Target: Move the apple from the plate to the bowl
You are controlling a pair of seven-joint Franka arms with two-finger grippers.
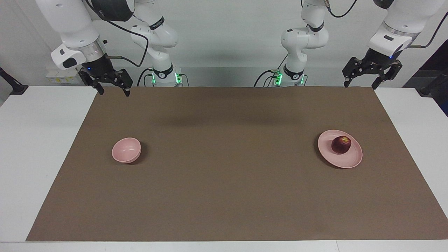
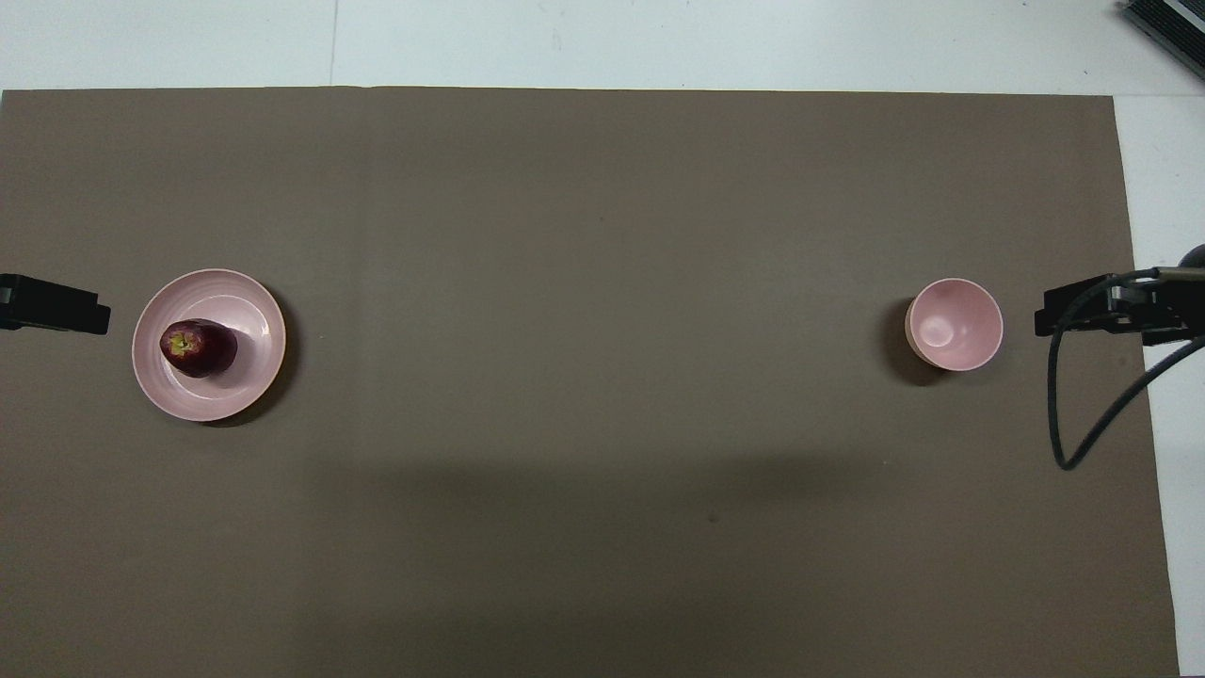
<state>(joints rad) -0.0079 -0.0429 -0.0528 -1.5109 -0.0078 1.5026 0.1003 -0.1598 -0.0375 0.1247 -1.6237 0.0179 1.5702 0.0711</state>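
The dark red apple [image 1: 341, 144] [image 2: 198, 347] sits on the flat pale pink plate [image 1: 351, 159] [image 2: 256, 320] toward the left arm's end of the table. The small deep pink bowl [image 1: 126, 150] [image 2: 954, 324] stands empty toward the right arm's end. My left gripper [image 1: 361, 84] is open and empty, raised over the mat's edge near its base, apart from the plate. My right gripper [image 1: 114, 91] is open and empty, raised over the mat's edge near its base, apart from the bowl. In the overhead view only part of the left gripper [image 2: 52, 306] and of the right gripper [image 2: 1101, 311] shows at the frame edges.
A brown mat [image 1: 224, 168] covers most of the white table [image 1: 35, 140]. A black cable [image 2: 1083, 414] hangs from the right arm beside the bowl.
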